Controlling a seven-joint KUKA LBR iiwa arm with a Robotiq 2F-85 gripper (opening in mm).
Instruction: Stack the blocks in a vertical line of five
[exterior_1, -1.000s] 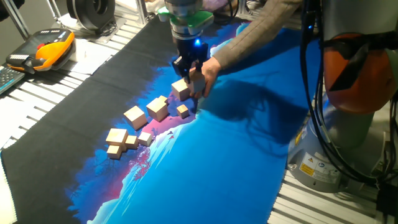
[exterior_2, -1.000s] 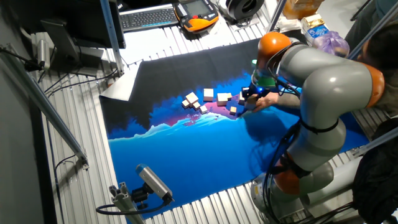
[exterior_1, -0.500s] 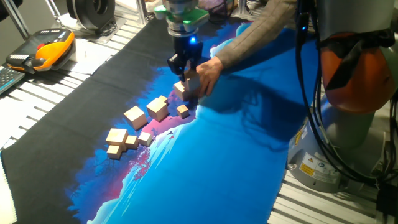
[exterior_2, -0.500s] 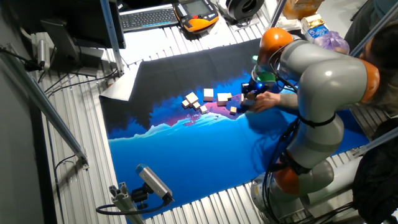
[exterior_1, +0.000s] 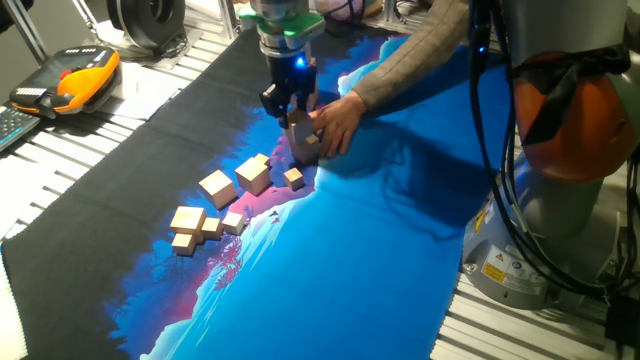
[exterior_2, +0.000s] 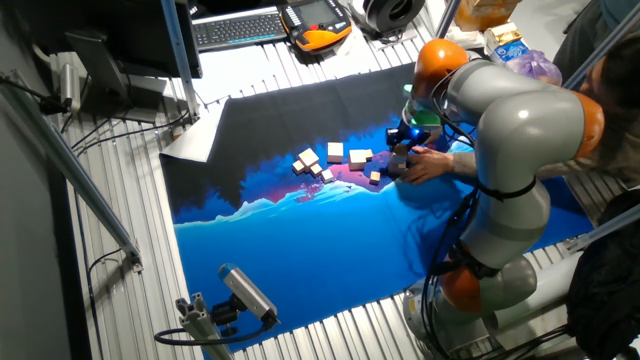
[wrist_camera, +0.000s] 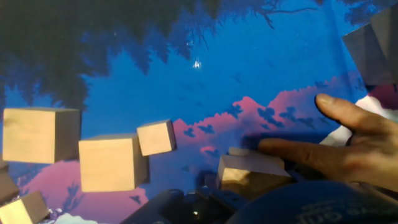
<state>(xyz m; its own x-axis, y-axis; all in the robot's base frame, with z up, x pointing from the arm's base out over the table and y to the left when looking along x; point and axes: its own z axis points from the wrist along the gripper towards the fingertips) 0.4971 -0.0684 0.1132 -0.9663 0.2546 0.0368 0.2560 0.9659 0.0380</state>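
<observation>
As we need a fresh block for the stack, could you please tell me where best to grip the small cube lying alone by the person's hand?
Take the small cube from straight above, fingers on two opposite flat side faces. It sits flat on the mat, apart from the larger block beside it, so its sides look reachable.

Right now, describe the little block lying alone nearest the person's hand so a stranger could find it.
Start at the blue and black mat, then the person's hand under the gripper. Just below-left of it lies the smallest block; its neighbour, the big block, is clearly larger.
</observation>
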